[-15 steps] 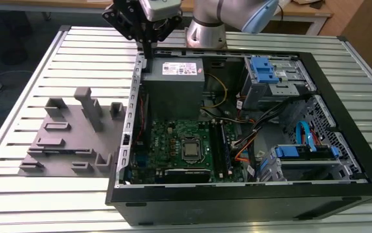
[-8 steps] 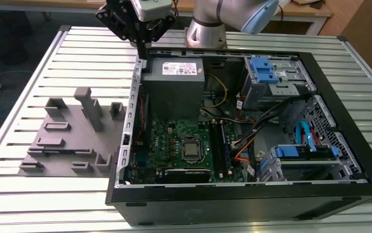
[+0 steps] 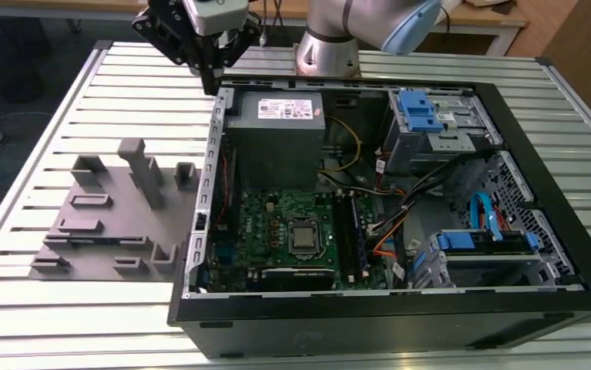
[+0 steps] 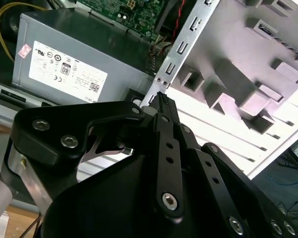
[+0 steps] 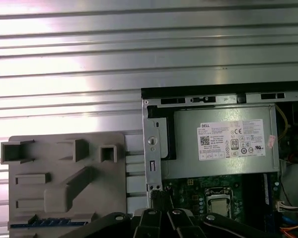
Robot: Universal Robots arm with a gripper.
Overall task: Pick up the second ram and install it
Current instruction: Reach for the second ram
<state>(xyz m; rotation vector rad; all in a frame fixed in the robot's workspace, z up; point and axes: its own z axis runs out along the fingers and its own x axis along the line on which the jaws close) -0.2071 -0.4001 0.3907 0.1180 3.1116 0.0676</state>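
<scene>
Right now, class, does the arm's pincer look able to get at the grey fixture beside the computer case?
Probably yes. The pincer hangs shut above the computer case corner, and the grey fixture lies uncovered on the slatted table just beside it. Nothing stands over it.

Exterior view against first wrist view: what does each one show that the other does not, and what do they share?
The exterior view adds the blue drive brackets and a blue cable toward the exterior view's right, and the silver arm segment behind the case. The first wrist view adds a blue strip along one edge of the grey fixture plate. Both share the gripper, the power supply, the processor socket and that fixture plate.
</scene>
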